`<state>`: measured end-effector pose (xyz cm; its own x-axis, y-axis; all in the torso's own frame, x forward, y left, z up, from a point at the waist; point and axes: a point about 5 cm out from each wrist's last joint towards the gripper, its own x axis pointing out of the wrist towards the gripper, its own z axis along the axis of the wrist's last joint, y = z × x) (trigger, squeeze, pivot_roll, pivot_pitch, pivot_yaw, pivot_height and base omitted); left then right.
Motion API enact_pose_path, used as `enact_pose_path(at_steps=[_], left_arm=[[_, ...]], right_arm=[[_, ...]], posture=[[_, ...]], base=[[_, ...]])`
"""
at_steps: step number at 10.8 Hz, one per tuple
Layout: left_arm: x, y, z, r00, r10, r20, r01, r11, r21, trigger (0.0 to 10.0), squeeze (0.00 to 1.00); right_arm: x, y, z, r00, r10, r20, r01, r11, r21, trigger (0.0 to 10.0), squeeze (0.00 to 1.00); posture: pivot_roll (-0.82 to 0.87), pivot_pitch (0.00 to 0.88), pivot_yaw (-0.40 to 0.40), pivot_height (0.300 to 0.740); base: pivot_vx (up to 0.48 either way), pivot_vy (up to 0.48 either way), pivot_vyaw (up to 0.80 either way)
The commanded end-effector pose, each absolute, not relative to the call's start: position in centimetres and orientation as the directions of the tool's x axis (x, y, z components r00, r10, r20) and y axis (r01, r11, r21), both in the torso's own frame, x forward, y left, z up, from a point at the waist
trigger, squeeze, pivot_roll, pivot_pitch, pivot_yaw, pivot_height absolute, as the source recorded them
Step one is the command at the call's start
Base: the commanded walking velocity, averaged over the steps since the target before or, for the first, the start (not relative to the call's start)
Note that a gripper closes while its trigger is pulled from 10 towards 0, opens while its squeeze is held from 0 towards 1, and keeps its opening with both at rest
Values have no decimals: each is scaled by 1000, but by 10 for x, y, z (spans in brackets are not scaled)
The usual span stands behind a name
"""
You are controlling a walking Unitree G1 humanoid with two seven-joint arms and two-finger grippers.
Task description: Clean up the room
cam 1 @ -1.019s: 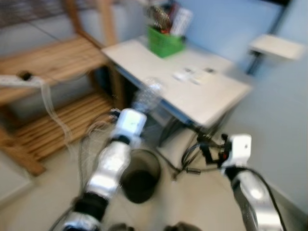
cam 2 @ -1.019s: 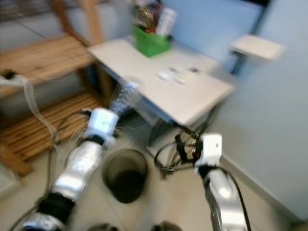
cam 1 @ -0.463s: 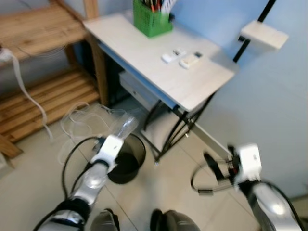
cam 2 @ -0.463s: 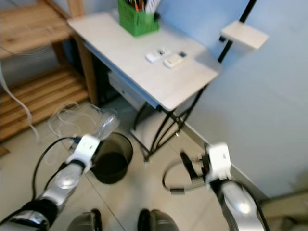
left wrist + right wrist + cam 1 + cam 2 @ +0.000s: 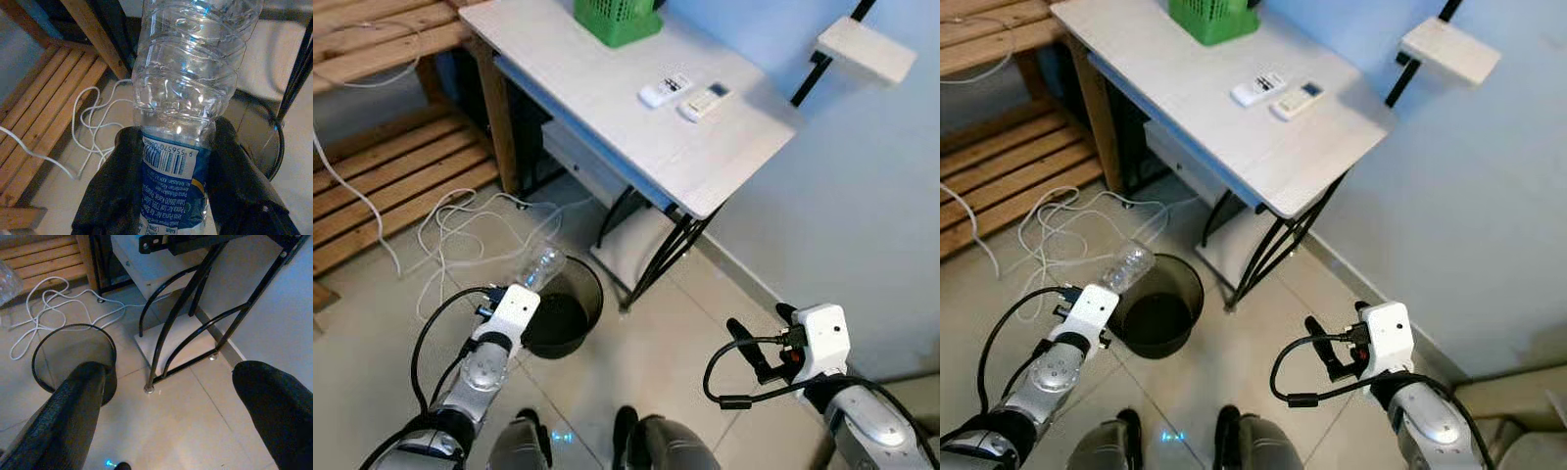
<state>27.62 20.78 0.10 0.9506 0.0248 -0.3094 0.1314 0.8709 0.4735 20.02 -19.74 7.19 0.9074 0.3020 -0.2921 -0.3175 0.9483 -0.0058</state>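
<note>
A clear plastic bottle [image 5: 539, 267] with a blue label [image 5: 172, 181] is held in my left gripper [image 5: 509, 297], whose black fingers [image 5: 120, 181] are shut on its lower body. The bottle sticks out over the left rim of a round black waste bin [image 5: 563, 315] standing on the tiled floor beside the table legs. My right gripper [image 5: 762, 343] hangs open low on the right, over bare tiles, with nothing between its fingers [image 5: 73, 406]. The bin [image 5: 73, 357] and the table's black legs [image 5: 181, 318] lie ahead of it.
A white table [image 5: 636, 117] carries a green basket [image 5: 615, 18] and two remotes [image 5: 685, 95]. Wooden slatted shelves [image 5: 382, 186] stand on the left with white cables [image 5: 460, 225] loose on the floor. A blue wall [image 5: 862, 196] closes the right. My feet [image 5: 636, 446] show below.
The camera has tilted down and sharpened after blur. My left gripper has brought the bottle lower, from table height to the bin's rim. The right gripper has dropped lower too.
</note>
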Motion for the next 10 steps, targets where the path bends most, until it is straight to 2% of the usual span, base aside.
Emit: enact_pose_path(at_steps=[1,7,10], left_arm=[[272,200,-2,955,-4,-298,135,897,420,10000,0],[276,202,-4,939,28,-344,116,913,392,10000,0],[278,194,-6,929,11,-371,155,896,416,10000,0]], right_arm=[[197,-201,70,908,282,-309,-298,955,-3,10000,0],[195,-194,67,884,329,-331,-339,940,28,10000,0],[191,-193,65,876,340,-342,-350,936,31,10000,0]], posture=[[-241,263,-159,740],[-245,268,-164,740],[-250,279,-164,740]], base=[[0,0,0],[465,0,0],[0,0,0]])
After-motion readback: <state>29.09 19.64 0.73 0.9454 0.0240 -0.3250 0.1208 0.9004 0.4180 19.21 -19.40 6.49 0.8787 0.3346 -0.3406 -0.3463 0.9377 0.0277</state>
